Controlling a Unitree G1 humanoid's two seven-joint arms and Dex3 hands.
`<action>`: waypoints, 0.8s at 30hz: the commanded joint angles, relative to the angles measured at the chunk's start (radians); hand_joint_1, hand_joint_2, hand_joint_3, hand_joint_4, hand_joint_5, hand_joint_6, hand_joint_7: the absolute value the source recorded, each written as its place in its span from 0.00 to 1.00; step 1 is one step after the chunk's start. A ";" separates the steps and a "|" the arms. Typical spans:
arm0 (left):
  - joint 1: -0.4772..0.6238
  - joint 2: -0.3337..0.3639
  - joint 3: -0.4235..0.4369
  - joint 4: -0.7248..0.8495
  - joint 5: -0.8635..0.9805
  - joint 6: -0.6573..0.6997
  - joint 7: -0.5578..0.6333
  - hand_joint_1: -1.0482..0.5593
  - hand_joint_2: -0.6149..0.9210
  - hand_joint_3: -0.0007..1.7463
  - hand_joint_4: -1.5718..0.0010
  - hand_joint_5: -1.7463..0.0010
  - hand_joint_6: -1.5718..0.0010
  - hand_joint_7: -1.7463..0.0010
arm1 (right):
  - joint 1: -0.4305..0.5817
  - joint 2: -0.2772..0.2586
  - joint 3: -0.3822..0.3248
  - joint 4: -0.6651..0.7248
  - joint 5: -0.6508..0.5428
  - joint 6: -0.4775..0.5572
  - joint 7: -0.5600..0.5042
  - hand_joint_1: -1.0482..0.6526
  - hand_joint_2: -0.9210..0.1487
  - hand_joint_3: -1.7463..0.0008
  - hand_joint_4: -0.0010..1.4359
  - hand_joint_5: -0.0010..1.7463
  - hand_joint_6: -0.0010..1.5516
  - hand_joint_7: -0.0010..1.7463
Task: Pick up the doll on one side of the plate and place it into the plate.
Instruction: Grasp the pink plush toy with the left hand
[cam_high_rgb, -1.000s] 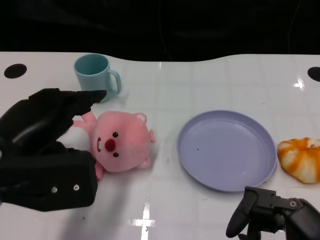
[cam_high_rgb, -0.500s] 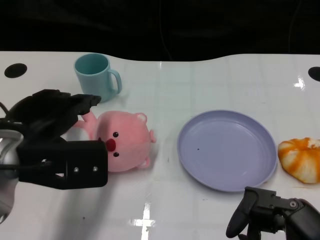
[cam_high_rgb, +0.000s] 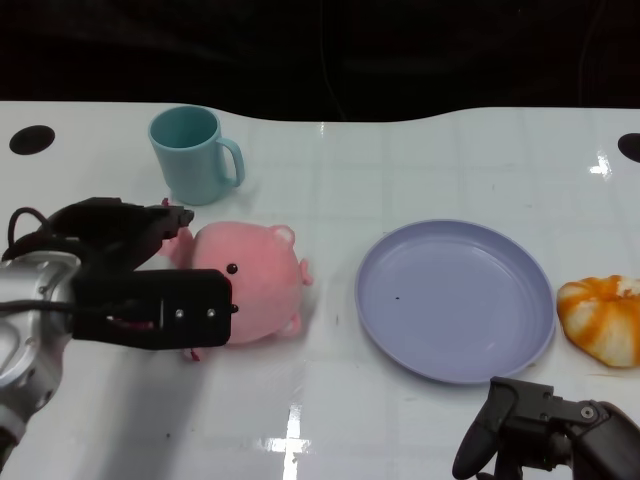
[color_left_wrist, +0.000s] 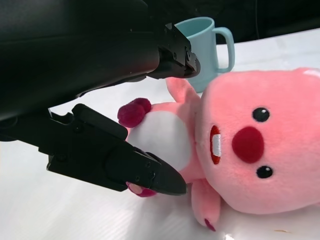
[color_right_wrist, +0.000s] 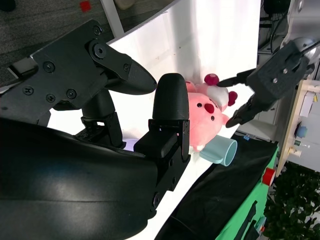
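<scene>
The robot's left hand sits low over the white table, its black fingers spread wide on either side of the body of a pink plush doll. In the left wrist view one finger lies above the doll's belly and another below it, near a dark red foot; a gap shows between fingers and plush, so nothing is gripped yet. The doll lies on its back, face up, just left of a lavender plate, with a little bare table between them. A teal mug stands behind the doll, close to the hand's far fingers.

The right hand rests at the near edge below the plate, fingers closed, holding nothing. An orange bun-like toy lies just right of the plate.

This looks like the reach-and-grasp step. Next, the left hand likely needs to close on the soft body, lift clear, and carry it right over the plate's rim without nudging the mug.
</scene>
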 joint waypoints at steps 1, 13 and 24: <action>-0.054 -0.025 -0.035 0.118 0.019 -0.008 0.026 0.25 0.99 0.00 0.98 0.89 0.86 0.99 | 0.007 -0.004 -0.002 -0.018 0.006 0.002 -0.002 0.50 0.37 0.37 0.47 0.98 0.40 0.77; -0.207 -0.141 -0.146 0.550 0.037 -0.094 0.146 0.26 1.00 0.00 0.92 0.94 0.83 0.99 | 0.035 -0.010 0.003 -0.046 -0.003 -0.010 -0.001 0.50 0.36 0.38 0.46 0.97 0.40 0.77; -0.258 -0.219 -0.180 0.799 0.007 -0.153 0.199 0.28 1.00 0.01 0.85 0.95 0.76 0.98 | 0.048 -0.011 0.006 -0.070 -0.003 0.001 -0.002 0.49 0.37 0.38 0.47 0.97 0.40 0.77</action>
